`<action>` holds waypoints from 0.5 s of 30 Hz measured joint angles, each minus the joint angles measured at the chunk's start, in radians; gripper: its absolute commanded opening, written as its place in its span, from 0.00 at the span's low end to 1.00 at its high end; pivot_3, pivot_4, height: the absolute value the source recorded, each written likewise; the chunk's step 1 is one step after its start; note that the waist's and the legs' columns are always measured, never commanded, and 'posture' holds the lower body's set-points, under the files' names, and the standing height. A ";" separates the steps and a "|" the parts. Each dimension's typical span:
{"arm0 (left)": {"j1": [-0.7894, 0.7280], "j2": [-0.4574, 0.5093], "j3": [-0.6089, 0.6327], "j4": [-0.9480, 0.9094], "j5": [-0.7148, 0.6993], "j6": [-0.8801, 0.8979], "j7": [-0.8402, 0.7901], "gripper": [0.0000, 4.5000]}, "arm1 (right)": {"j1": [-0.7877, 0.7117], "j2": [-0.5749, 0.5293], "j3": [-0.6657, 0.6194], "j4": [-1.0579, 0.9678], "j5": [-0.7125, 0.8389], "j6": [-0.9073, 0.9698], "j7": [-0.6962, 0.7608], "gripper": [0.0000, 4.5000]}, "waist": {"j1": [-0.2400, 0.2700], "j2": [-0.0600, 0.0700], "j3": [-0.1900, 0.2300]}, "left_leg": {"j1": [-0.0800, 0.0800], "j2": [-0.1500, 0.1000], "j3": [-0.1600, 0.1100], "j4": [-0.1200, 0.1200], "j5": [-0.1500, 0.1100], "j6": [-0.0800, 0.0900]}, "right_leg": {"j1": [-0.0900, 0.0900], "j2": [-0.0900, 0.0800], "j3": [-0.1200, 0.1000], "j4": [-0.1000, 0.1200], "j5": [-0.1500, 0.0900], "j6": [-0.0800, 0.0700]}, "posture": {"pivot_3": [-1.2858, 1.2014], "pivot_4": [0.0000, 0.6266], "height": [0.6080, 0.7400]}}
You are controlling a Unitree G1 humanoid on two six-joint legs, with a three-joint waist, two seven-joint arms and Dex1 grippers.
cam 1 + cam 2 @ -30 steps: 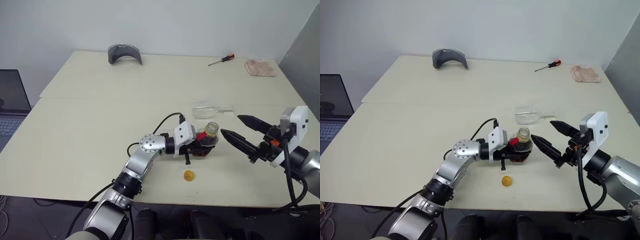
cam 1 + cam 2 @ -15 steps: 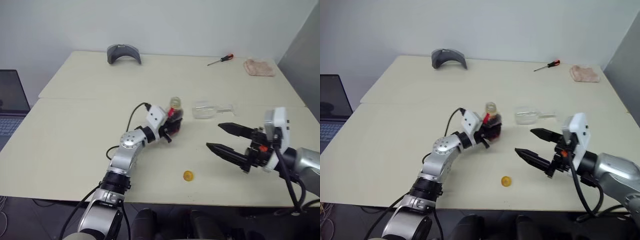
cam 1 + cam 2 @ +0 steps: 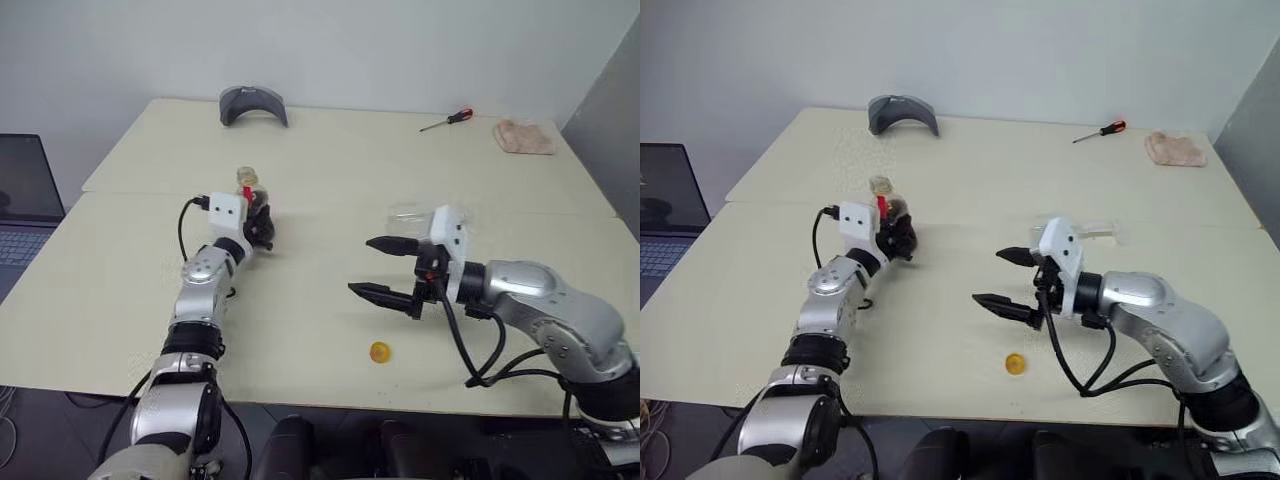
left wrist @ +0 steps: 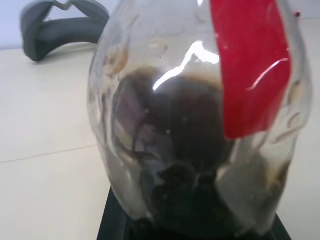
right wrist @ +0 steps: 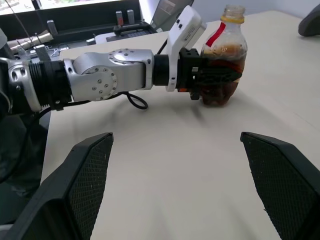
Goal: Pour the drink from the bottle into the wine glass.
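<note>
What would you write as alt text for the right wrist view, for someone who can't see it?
The left gripper is shut on a small clear plastic bottle of dark brown drink, held upright with its mouth uncapped on a pale beige table. In the foreground, the right gripper's two black fingers stand wide apart, pointing toward the bottle.

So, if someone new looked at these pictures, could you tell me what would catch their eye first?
Probably the bottle with its red label strip and dark drink, uncapped and held upright in the shut left end effector over the table's left half. Next, the right end effector, its black fingers spread wide and pointing toward the bottle, with the wine glass lying on its side behind it. A small yellow cap lies near the front edge.
</note>
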 measured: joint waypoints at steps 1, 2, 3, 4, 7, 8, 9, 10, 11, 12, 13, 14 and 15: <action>-0.011 0.004 0.001 0.025 0.000 -0.017 0.001 0.18 | -0.003 0.013 0.006 0.007 -0.015 -0.003 0.006 0.97 | 0.000 0.000 0.000 | 0.000 0.000 0.000 0.000 0.000 0.000 | 0.000 0.000 0.000 0.000 0.000 0.000 | 0.52 0.24 1.00; -0.017 0.007 0.003 0.042 0.000 -0.029 0.001 0.18 | -0.006 0.020 0.010 0.010 -0.026 -0.004 0.011 0.97 | 0.000 0.000 0.000 | 0.000 0.000 0.000 0.000 0.000 0.000 | 0.000 0.000 0.000 0.000 0.000 0.000 | 0.52 0.24 1.00; -0.030 0.008 0.007 0.075 0.000 -0.046 0.002 0.18 | -0.013 0.028 0.017 0.016 -0.037 -0.004 0.021 0.97 | 0.000 0.000 0.000 | 0.000 0.000 0.000 0.000 0.000 0.000 | 0.000 -0.001 0.000 0.000 0.000 0.000 | 0.52 0.24 1.00; -0.042 0.011 0.013 0.111 0.000 -0.061 0.003 0.18 | -0.023 0.040 0.023 0.020 -0.048 -0.004 0.028 0.97 | -0.001 0.000 0.000 | 0.000 0.000 0.000 0.000 0.000 0.000 | 0.000 -0.001 0.000 0.001 0.000 0.000 | 0.52 0.24 1.00; -0.070 0.012 0.023 0.176 -0.001 -0.094 0.003 0.18 | -0.031 0.060 0.032 0.021 -0.070 -0.005 0.044 0.97 | -0.002 0.000 0.000 | 0.000 0.000 0.000 0.000 0.000 0.000 | 0.000 -0.001 -0.001 0.001 0.000 0.000 | 0.52 0.24 1.00; -0.075 0.012 0.026 0.190 -0.001 -0.104 0.004 0.18 | -0.031 0.064 0.033 0.021 -0.074 -0.005 0.046 0.97 | -0.003 0.000 0.000 | 0.000 0.000 0.000 0.000 0.000 0.000 | 0.000 -0.001 0.000 0.001 0.000 0.000 | 0.52 0.24 1.00; -0.082 0.012 0.031 0.207 -0.003 -0.112 0.005 0.26 | -0.031 0.066 0.034 0.021 -0.078 -0.004 0.049 0.97 | -0.003 0.000 0.000 | 0.000 0.000 0.000 0.000 0.000 0.000 | 0.000 -0.001 0.000 0.001 0.000 0.000 | 0.52 0.24 1.00; -0.086 0.012 0.038 0.220 -0.004 -0.121 0.006 0.34 | -0.031 0.069 0.034 0.021 -0.084 -0.002 0.052 0.97 | -0.004 0.000 0.000 | 0.000 0.000 0.000 0.000 0.000 0.000 | 0.000 -0.001 0.000 0.001 0.000 0.000 | 0.52 0.24 1.00; -0.087 0.011 0.041 0.226 -0.006 -0.127 0.009 0.40 | -0.031 0.071 0.034 0.021 -0.086 -0.001 0.055 0.97 | -0.004 0.000 0.000 | 0.000 0.000 0.000 0.000 0.000 0.000 | 0.000 -0.001 0.000 0.001 0.000 0.000 | 0.52 0.24 1.00; -0.087 0.011 0.043 0.228 -0.006 -0.130 0.012 0.47 | -0.031 0.073 0.034 0.021 -0.088 0.000 0.058 0.97 | -0.004 0.000 0.000 | 0.000 0.000 0.000 0.000 0.000 0.000 | 0.000 -0.001 -0.001 0.001 0.000 0.000 | 0.52 0.24 1.00; -0.087 0.010 0.045 0.230 -0.006 -0.133 0.016 0.55 | -0.031 0.076 0.034 0.021 -0.091 0.001 0.061 0.97 | -0.004 0.000 0.000 | 0.000 0.000 0.000 0.000 0.000 0.000 | 0.000 -0.001 -0.001 0.001 0.000 0.000 | 0.52 0.24 1.00; -0.087 0.009 0.045 0.234 -0.006 -0.134 0.020 0.62 | -0.031 0.077 0.034 0.021 -0.095 0.002 0.063 0.97 | -0.005 0.000 0.000 | 0.000 0.000 0.000 0.000 0.000 0.000 | 0.000 -0.001 -0.001 0.002 0.000 0.000 | 0.52 0.24 1.00; -0.086 0.007 0.047 0.240 -0.006 -0.137 0.023 0.70 | -0.031 0.079 0.034 0.021 -0.096 0.004 0.064 0.97 | -0.004 0.000 0.000 | 0.000 0.000 0.000 0.000 0.000 0.000 | 0.000 -0.001 -0.001 0.001 0.000 0.000 | 0.52 0.24 1.00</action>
